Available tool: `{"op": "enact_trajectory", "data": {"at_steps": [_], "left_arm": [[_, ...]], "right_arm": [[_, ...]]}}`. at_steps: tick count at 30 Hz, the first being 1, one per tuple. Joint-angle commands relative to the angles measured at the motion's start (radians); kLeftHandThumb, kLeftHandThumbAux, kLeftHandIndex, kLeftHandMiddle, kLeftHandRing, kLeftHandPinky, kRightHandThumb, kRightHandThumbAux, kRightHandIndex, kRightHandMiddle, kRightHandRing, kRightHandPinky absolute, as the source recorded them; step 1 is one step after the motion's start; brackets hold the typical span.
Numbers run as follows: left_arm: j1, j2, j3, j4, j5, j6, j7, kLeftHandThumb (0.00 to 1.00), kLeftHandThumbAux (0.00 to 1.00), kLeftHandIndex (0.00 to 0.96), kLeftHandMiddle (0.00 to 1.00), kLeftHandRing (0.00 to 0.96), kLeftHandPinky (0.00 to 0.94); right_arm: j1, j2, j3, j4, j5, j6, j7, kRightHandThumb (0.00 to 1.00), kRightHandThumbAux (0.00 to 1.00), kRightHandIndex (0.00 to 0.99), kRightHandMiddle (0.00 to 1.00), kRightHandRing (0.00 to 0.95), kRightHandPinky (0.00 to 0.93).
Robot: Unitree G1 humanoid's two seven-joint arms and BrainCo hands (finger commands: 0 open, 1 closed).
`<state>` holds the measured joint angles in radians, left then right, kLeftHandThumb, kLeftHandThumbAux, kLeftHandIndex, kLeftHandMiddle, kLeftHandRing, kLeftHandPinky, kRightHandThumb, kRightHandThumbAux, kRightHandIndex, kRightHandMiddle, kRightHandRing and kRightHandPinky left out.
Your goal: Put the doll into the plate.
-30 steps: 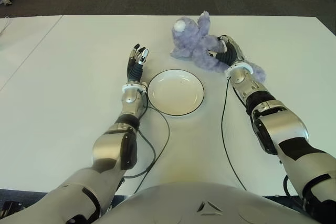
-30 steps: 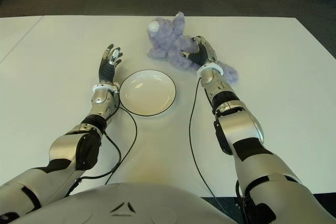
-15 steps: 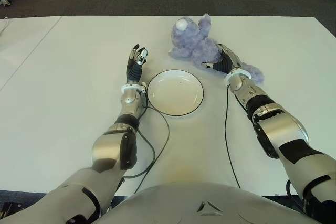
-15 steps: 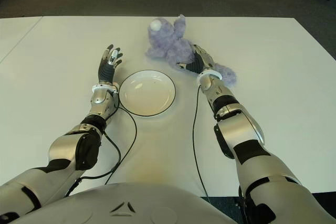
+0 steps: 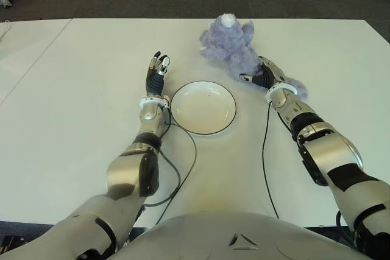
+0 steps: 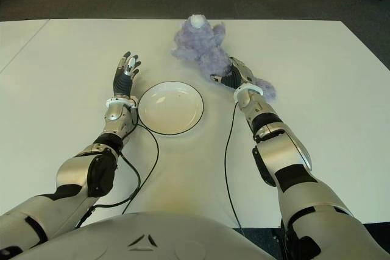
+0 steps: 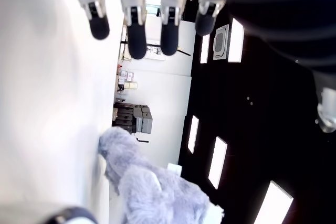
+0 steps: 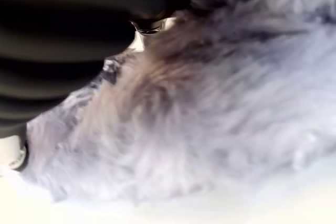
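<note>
Doll (image 5: pixel 234 44): a fluffy lilac plush animal, on the worktop beyond the plate and toward the robot's right; its body stands up from the surface, and one limb trails behind the right wrist. No part of it is over or inside the plate.
Plate (image 5: pixel 203 107): white, round, dark-rimmed, holding nothing; it lies between the two forearms, nearer to the robot than the doll.
Right hand (image 5: pixel 261 76): pressed into the doll's lower body, at the side facing the robot. The right wrist view is filled with fur right against the palm, so contact is plain. Fingers are buried in the pile; how far they have closed, and whether they truly hold the plush, cannot be told.
Left hand (image 5: pixel 157 71): idle, just beside the plate on its left side, fingers straight and slightly spread, holding nothing. Its wrist view shows bare fingertips with the doll far off.
Worktop (image 5: pixel 85 89): white; carries the doll, the plate and two dark cables running from the wrists back toward the torso.
Done so far: the right hand has reached the doll and is engaged with it.
Left to do: make the grasp if it is not yet made, lift the doll, carry it toward the robot and leftward over the plate, and set it down inside the rim.
Judged progress: early; the placing itself is not yet begun.
</note>
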<state>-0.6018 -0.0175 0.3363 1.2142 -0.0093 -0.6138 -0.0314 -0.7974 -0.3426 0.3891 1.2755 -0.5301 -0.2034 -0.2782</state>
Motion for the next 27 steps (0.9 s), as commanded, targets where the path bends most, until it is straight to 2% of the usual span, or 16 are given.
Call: {"op": "enact_trajectory", "data": {"at_steps": [1, 4, 10, 12, 14, 15, 16, 17, 19, 20, 21, 22, 23, 25, 26, 27], "left_arm": [[0.253, -0.026, 0.004, 0.128, -0.008, 0.075, 0.004, 0.0, 0.38, 0.081, 0.153, 0.146, 0.096], [0.254, -0.025, 0.007, 0.128, -0.012, 0.069, -0.002, 0.0, 0.381, 0.092, 0.16, 0.154, 0.086], [0.253, -0.028, 0.019, 0.128, -0.026, 0.071, -0.019, 0.0, 0.374, 0.086, 0.16, 0.154, 0.089], [0.253, -0.03, 0.02, 0.128, -0.027, 0.068, -0.02, 0.0, 0.371, 0.083, 0.161, 0.153, 0.087], [0.255, -0.031, 0.02, 0.128, -0.027, 0.064, -0.021, 0.0, 0.369, 0.08, 0.157, 0.15, 0.082], [0.255, -0.031, 0.021, 0.128, -0.028, 0.063, -0.021, 0.0, 0.369, 0.079, 0.155, 0.148, 0.082], [0.255, -0.032, 0.02, 0.127, -0.028, 0.062, -0.021, 0.0, 0.368, 0.079, 0.155, 0.147, 0.082], [0.255, -0.033, 0.02, 0.127, -0.028, 0.061, -0.02, 0.0, 0.368, 0.08, 0.157, 0.149, 0.085], [0.256, -0.033, 0.019, 0.127, -0.027, 0.062, -0.018, 0.0, 0.368, 0.08, 0.157, 0.149, 0.086], [0.254, -0.032, 0.019, 0.128, -0.026, 0.067, -0.017, 0.0, 0.365, 0.08, 0.159, 0.15, 0.079], [0.253, -0.031, 0.019, 0.128, -0.026, 0.07, -0.017, 0.0, 0.365, 0.083, 0.165, 0.153, 0.068], [0.252, -0.03, 0.02, 0.129, -0.027, 0.073, -0.018, 0.0, 0.365, 0.083, 0.166, 0.153, 0.066], [0.251, -0.03, 0.021, 0.129, -0.027, 0.074, -0.019, 0.0, 0.365, 0.086, 0.169, 0.155, 0.061], [0.251, -0.03, 0.023, 0.129, -0.03, 0.074, -0.022, 0.0, 0.364, 0.086, 0.169, 0.155, 0.06], [0.251, -0.03, 0.024, 0.129, -0.031, 0.074, -0.023, 0.0, 0.363, 0.089, 0.171, 0.157, 0.06], [0.252, -0.029, 0.025, 0.129, -0.032, 0.074, -0.024, 0.0, 0.363, 0.089, 0.172, 0.157, 0.06]], "right_arm": [[0.12, 0.027, 0.024, 0.089, -0.022, 0.127, 0.109, 0.23, 0.397, 0.051, 0.0, 0.0, 0.046], [0.12, 0.031, 0.013, 0.09, -0.011, 0.142, 0.107, 0.243, 0.356, 0.001, 0.0, 0.005, 0.096], [0.119, 0.036, -0.004, 0.087, 0.004, 0.143, 0.088, 0.248, 0.334, 0.0, 0.0, 0.012, 0.082], [0.118, 0.039, -0.012, 0.084, 0.011, 0.136, 0.077, 0.253, 0.347, 0.0, 0.0, 0.019, 0.107], [0.118, 0.04, -0.019, 0.082, 0.015, 0.131, 0.067, 0.26, 0.379, 0.012, 0.014, 0.094, 0.219], [0.119, 0.04, -0.022, 0.081, 0.016, 0.129, 0.064, 0.263, 0.396, 0.038, 0.075, 0.17, 0.322], [0.12, 0.041, -0.026, 0.08, 0.019, 0.125, 0.057, 0.264, 0.399, 0.042, 0.085, 0.183, 0.339], [0.12, 0.041, -0.029, 0.08, 0.02, 0.123, 0.053, 0.272, 0.421, 0.081, 0.176, 0.283, 0.433], [0.122, 0.042, -0.037, 0.079, 0.024, 0.119, 0.042, 0.275, 0.427, 0.092, 0.203, 0.313, 0.461], [0.124, 0.042, -0.044, 0.078, 0.029, 0.115, 0.028, 0.285, 0.454, 0.167, 0.255, 0.357, 0.5], [0.126, 0.043, -0.049, 0.077, 0.032, 0.112, 0.017, 0.326, 0.498, 0.301, 0.351, 0.405, 0.519], [0.127, 0.043, -0.053, 0.077, 0.033, 0.108, 0.003, 0.334, 0.505, 0.324, 0.367, 0.414, 0.522], [0.128, 0.043, -0.054, 0.076, 0.033, 0.107, -0.005, 0.367, 0.528, 0.419, 0.444, 0.462, 0.554], [0.13, 0.043, -0.057, 0.076, 0.032, 0.104, -0.021, 0.377, 0.534, 0.447, 0.466, 0.476, 0.564], [0.13, 0.043, -0.058, 0.076, 0.032, 0.103, -0.029, 0.419, 0.558, 0.521, 0.568, 0.568, 0.637], [0.131, 0.044, -0.062, 0.076, 0.034, 0.102, -0.037, 0.43, 0.563, 0.54, 0.593, 0.591, 0.657]]}}
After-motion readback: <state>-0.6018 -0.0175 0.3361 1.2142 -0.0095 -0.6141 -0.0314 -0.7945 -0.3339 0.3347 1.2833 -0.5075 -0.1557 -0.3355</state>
